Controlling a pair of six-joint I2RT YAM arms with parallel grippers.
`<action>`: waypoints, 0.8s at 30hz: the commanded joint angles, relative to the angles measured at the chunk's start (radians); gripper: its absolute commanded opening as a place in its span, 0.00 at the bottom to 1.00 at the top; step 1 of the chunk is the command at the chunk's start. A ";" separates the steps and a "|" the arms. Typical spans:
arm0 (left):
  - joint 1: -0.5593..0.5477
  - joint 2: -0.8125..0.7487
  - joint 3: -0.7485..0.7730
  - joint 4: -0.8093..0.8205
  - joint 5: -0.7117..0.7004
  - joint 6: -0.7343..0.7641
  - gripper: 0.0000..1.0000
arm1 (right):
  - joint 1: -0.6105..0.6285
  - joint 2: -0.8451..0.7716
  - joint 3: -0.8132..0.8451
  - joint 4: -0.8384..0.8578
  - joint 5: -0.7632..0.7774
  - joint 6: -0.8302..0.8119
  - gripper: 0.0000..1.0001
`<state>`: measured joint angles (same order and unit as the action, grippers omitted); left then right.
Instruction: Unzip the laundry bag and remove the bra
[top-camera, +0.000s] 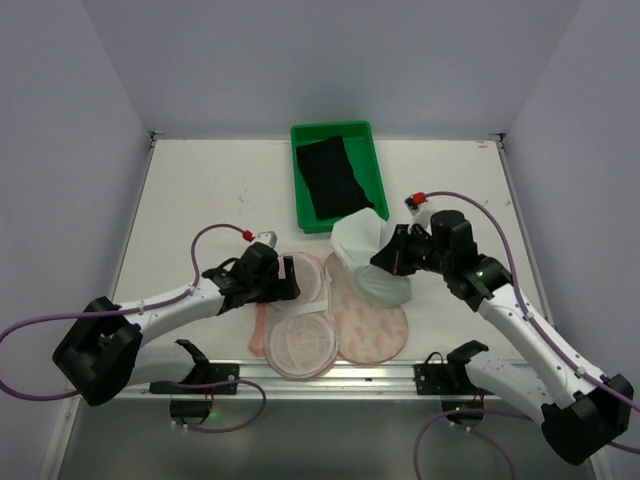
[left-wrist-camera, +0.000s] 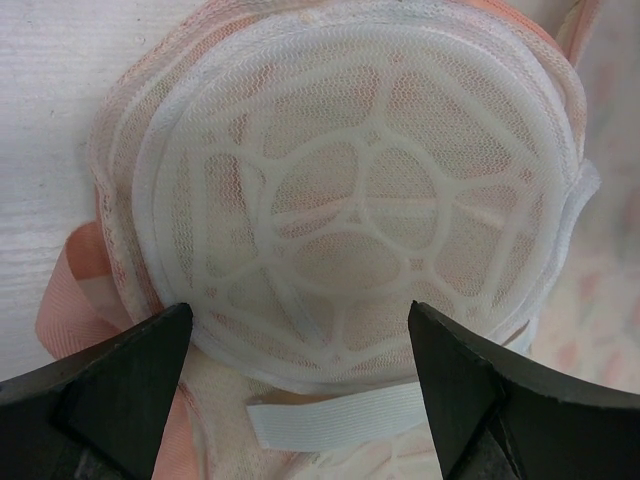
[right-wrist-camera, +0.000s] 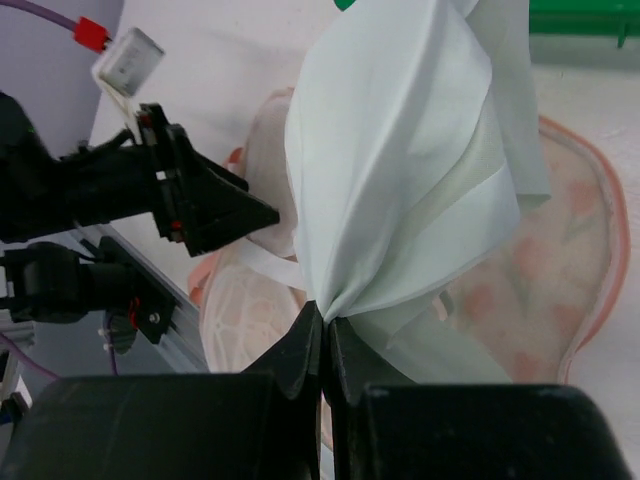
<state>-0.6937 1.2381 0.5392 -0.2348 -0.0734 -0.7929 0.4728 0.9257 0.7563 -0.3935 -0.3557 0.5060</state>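
A: Left gripper (top-camera: 288, 282) spread open, holding nothing, over the left lobe of the laundry bag (top-camera: 375, 330). Bag lies unzipped at the near table edge, between the arms.
B: Right gripper (right-wrist-camera: 325, 322) is pinched tight on the bra (right-wrist-camera: 400, 180), raised above the right lobe.
A: Suggest left pins the bag rim and right lifts straight up, slowly. White strap (left-wrist-camera: 330, 418) could snag.

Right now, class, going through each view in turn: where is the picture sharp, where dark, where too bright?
Top external: even light, faint shadows, the table crisp. Left wrist: the laundry bag mesh is sharp; the left gripper is dark, showing little detail. Right wrist: the bra is very bright, its folds still readable; the right gripper is nearly black.
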 joint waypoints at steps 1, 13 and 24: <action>0.006 -0.028 0.059 -0.057 -0.025 0.012 0.94 | 0.001 -0.027 0.127 -0.088 0.034 -0.035 0.00; 0.016 -0.132 0.209 -0.201 -0.091 0.067 1.00 | -0.013 0.255 0.615 -0.120 0.096 -0.142 0.00; 0.175 -0.265 0.252 -0.317 -0.161 0.241 1.00 | -0.085 0.691 0.987 -0.047 0.052 -0.195 0.00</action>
<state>-0.5777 1.0054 0.7559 -0.4965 -0.2031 -0.6415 0.4091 1.5433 1.6512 -0.4847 -0.2806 0.3435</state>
